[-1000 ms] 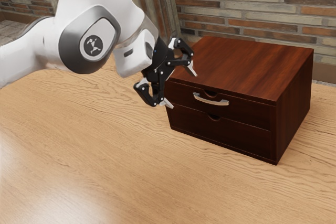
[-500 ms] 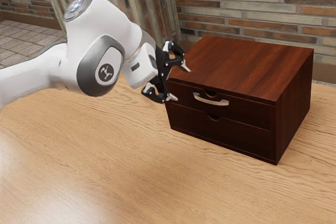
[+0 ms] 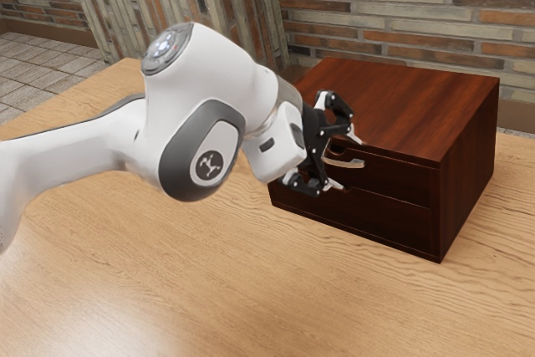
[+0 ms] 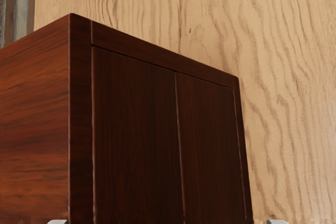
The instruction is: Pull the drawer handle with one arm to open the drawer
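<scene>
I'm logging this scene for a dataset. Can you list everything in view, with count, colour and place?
cabinet: one, dark red-brown wood, on the table toward the exterior view's right
upper drawer: one, same red-brown, top of the cabinet's front
lower drawer: one, same red-brown, directly beneath the upper drawer
handle: one, silver, on the upper drawer's front
table: one, light wood grain, under the cabinet
wall: one, brown and grey brick, behind the table
floor: grey tiles, at the exterior view's upper left
arm: one, white and grey, coming in from the exterior view's left
hand: one, black, open, fingers spread above and below the handle
</scene>
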